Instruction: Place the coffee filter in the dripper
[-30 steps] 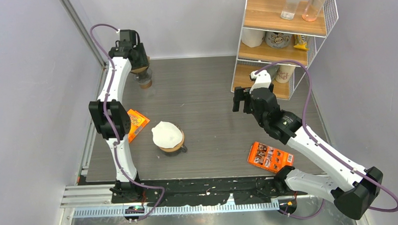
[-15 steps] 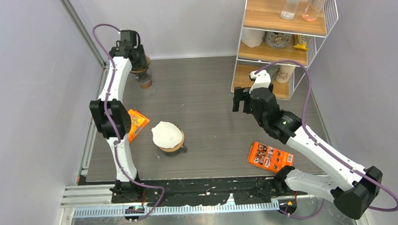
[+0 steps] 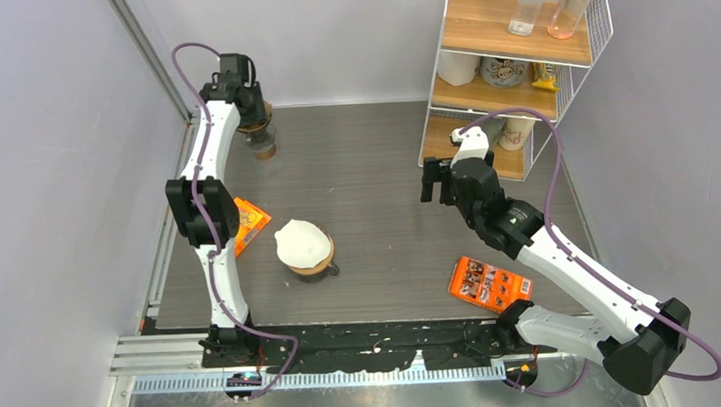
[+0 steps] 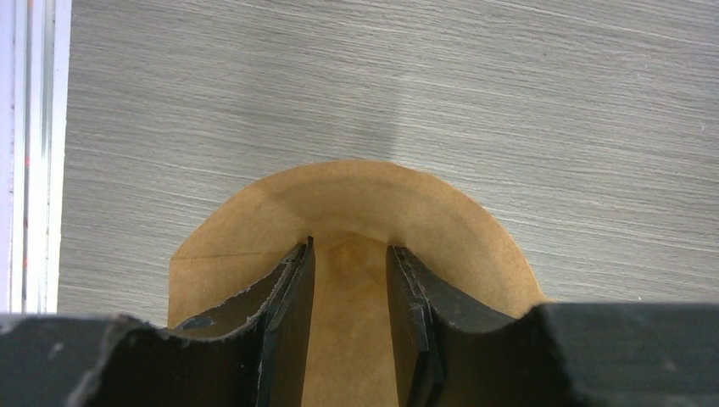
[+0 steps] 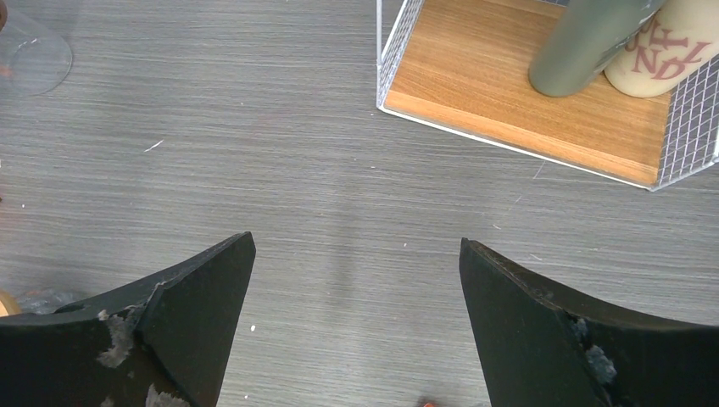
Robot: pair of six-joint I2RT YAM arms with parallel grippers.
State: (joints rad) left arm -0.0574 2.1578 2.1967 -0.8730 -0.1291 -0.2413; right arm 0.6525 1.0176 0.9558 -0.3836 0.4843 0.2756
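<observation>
Left tool (image 4: 349, 251) has narrowed around brown filter (image 4: 373, 191), grip unclear; right tool (image 5: 356, 243) gapes wide.

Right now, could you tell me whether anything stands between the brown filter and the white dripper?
Nothing visible does: bare table lies between the brown filter and white dripper; the orange packet sits aside.

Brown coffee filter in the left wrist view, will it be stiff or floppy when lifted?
Probably floppy and very light: the brown coffee filter looks like thin, creased paper. It may buckle if the left gripper pinches it, or slip out.
</observation>
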